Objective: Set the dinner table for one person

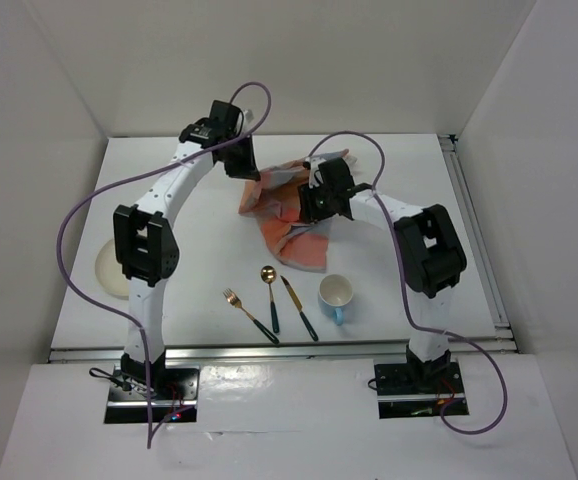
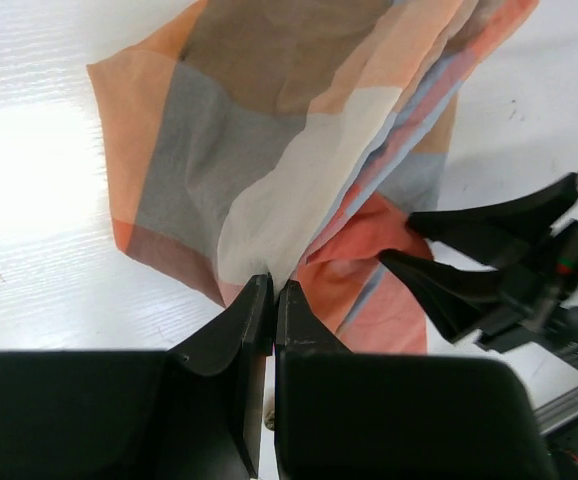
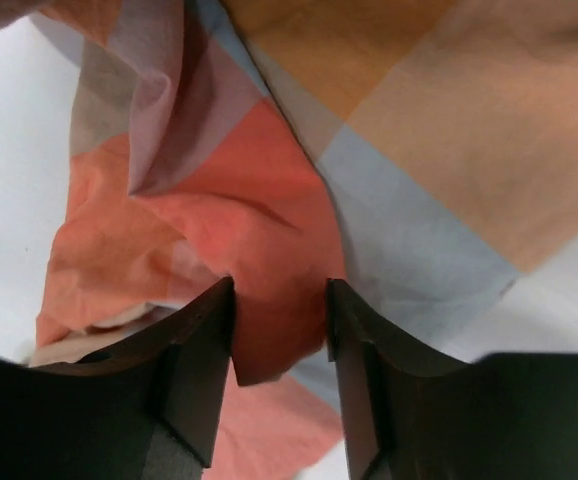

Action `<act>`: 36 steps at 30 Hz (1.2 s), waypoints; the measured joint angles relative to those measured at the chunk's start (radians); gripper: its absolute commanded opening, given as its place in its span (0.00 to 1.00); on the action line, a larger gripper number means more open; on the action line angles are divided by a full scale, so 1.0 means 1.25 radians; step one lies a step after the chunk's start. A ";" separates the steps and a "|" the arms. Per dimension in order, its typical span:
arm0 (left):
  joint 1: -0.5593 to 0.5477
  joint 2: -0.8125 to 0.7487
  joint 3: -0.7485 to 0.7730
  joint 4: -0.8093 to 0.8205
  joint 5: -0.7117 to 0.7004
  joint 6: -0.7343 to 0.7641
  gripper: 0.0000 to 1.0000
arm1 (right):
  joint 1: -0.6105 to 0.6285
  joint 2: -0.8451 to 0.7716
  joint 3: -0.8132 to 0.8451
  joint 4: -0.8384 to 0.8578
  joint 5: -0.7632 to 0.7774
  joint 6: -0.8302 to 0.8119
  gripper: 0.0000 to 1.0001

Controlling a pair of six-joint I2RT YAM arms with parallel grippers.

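Observation:
The orange-blue checked cloth placemat lies crumpled and partly lifted in the middle of the white dinner table. My left gripper is at its far left side, shut on a pinched edge of the cloth between the fingertips. My right gripper is over the cloth's middle. Its jaws stand apart in the right wrist view, with a red corner fold of the placemat between them. The left wrist view also shows the right gripper close by.
A gold fork, spoon and knife lie near the front edge, with a blue-and-white mug beside them. A pale plate sits at the left behind the left arm. A metal rail runs along the right edge.

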 measured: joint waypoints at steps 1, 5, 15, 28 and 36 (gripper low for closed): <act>0.002 0.000 0.001 -0.001 0.007 -0.005 0.00 | 0.002 0.009 0.005 0.002 -0.001 -0.003 0.44; 0.016 0.000 0.005 -0.002 0.038 -0.011 0.00 | 0.010 0.020 0.008 0.003 0.007 -0.004 0.00; 0.217 -0.054 0.001 0.029 0.223 -0.116 0.00 | -0.005 -0.162 0.012 -0.050 0.204 0.041 0.00; 0.450 -0.430 -0.045 0.110 0.413 -0.290 0.00 | -0.079 -0.553 0.139 -0.078 0.283 0.061 0.00; 0.497 -0.490 -0.046 0.145 0.517 -0.345 0.00 | -0.077 -0.573 0.198 -0.108 0.280 0.063 0.00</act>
